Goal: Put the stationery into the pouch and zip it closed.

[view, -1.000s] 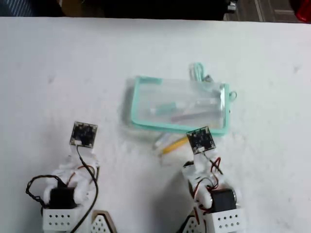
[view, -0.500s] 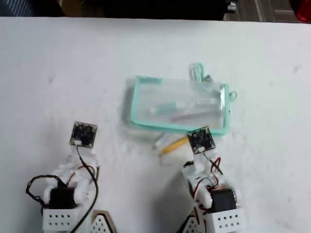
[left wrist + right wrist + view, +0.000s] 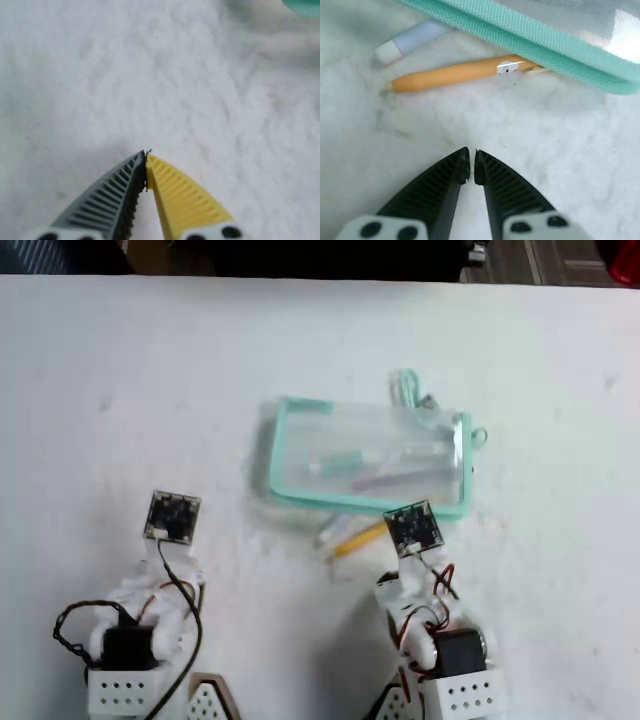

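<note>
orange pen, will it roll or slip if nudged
The orange pen looks round and smooth, so it would probably roll sideways. One end sits under the pouch edge, which may check it. Slim and straight, so likely stiff and light.

Pouch (image 3: 370, 460): flat on the tabletop (image 3: 150, 360), right of centre, with stationery items (image 3: 372, 466) inside. Left pen (image 3: 332, 530) and right pen (image 3: 362, 537): side by side, partly under the pouch's near edge. Right end effector (image 3: 471, 159): just near of the pens; left end effector (image 3: 145, 156): well to the left.
</note>
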Motion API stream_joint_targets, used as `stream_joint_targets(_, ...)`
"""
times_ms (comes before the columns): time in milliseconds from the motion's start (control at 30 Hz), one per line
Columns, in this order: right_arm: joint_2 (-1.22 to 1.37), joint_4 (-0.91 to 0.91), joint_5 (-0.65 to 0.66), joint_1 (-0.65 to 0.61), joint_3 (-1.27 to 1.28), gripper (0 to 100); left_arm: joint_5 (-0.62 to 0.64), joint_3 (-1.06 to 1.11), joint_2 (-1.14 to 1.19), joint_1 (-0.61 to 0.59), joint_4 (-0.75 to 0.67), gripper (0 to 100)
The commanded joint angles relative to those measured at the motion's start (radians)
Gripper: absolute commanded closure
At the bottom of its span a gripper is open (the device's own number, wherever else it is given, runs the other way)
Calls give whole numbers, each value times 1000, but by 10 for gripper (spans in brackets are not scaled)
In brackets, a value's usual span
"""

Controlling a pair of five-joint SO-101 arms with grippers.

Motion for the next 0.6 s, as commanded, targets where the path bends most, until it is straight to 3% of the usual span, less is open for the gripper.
stream_joint_targets(0, -4, 7, 12, -10, 9, 981, 12, -2, -5, -4, 11, 976)
stream_joint_targets(267, -4, 7, 12, -10, 9, 981, 12, -18, -10, -8, 8, 976)
stream_joint_targets(567, -4, 7, 12, -10, 9, 981, 12, -229, -10, -2, -28, 976)
